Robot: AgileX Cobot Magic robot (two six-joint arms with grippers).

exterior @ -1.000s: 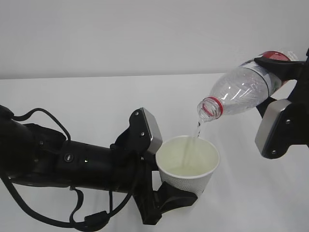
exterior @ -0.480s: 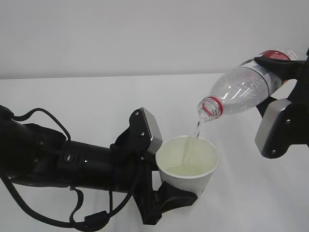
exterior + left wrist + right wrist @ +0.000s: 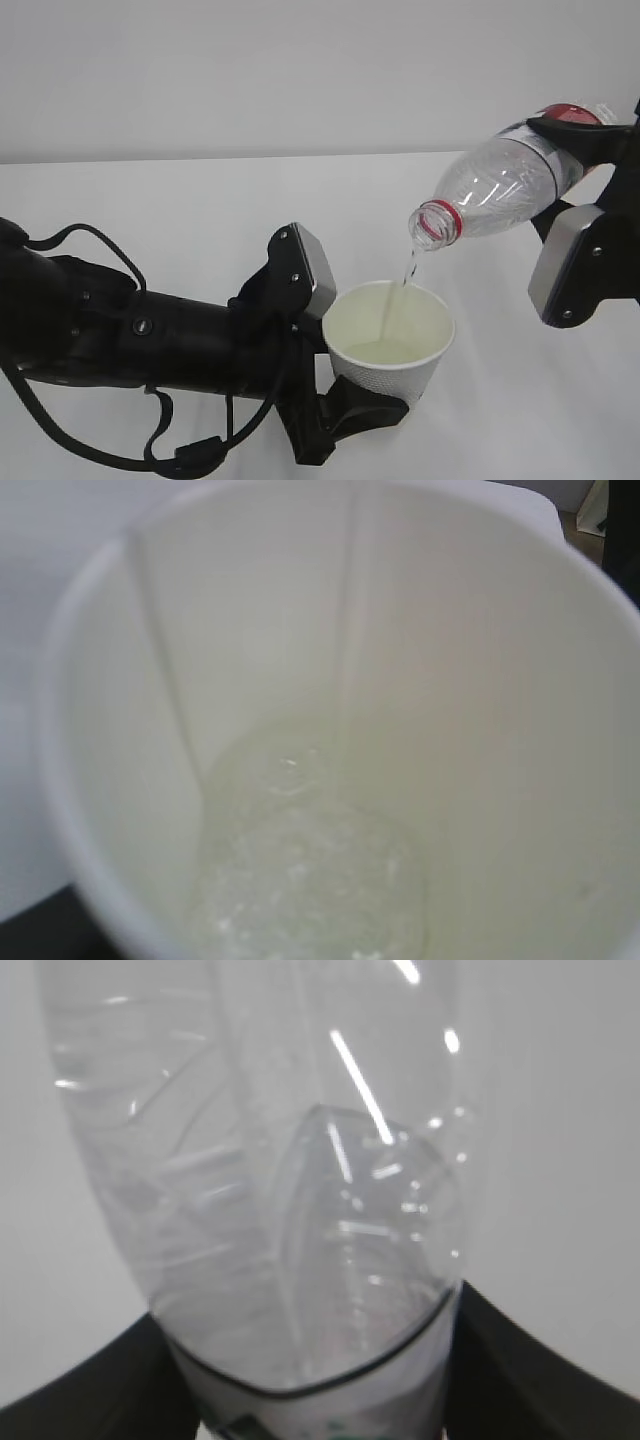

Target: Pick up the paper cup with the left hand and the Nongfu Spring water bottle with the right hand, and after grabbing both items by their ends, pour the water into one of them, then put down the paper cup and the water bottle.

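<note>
Standing on a plain white table [image 3: 180, 200] before a pale wall, the scene holds one paper cup [image 3: 392, 340], one water bottle [image 3: 495, 190] and two arms. Nothing blocks the path between bottle mouth and cup. The left hand [image 3: 345, 400] is clamped on the cup's lower part, holding it upright off the table. The right hand [image 3: 585, 150] grips the bottle's labelled end, neck tilted downward above the cup. A thin stream of water [image 3: 405, 270] falls into the cup, pooling at its bottom. The red label's writing is unreadable.
</note>
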